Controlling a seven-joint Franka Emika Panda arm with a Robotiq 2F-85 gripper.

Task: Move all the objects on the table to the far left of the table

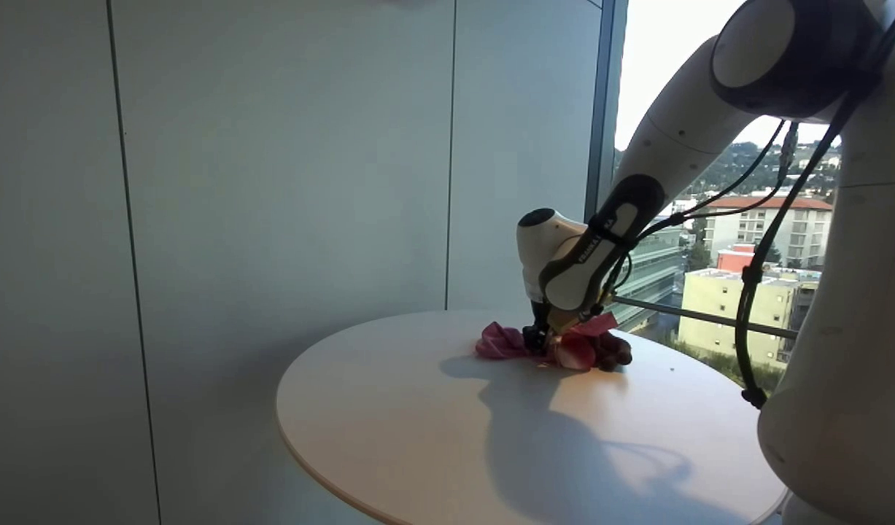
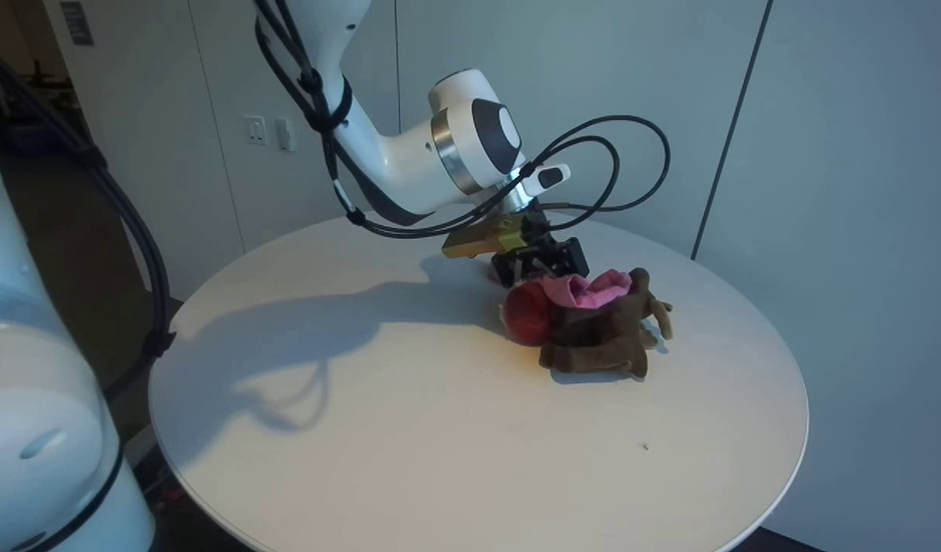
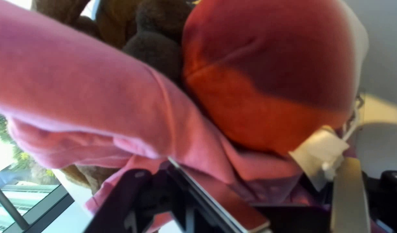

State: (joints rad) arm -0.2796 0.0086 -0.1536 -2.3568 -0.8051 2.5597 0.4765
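Pink cloth [image 3: 104, 87] — lengthwise diag., wrist view

Wall [image 1: 287, 160]: pale grey, panelled, with dark seams [image 2: 735, 123]. Switch plate [image 2: 255, 130]: white, a narrower fitting [image 2: 285, 135] just beside it. Floor [image 2: 48, 207]: dark. Tabletop [image 1: 389, 430]: round, white, thin-edged. Window [image 1: 710, 251]: grey-framed, giving on a hillside [image 1: 731, 162] and buildings [image 1: 717, 302] (one roofed in orange-red). Light: brightest at the window, the sky [image 1: 666, 51] nearly white; wall dimmer towards the left in an exterior view.
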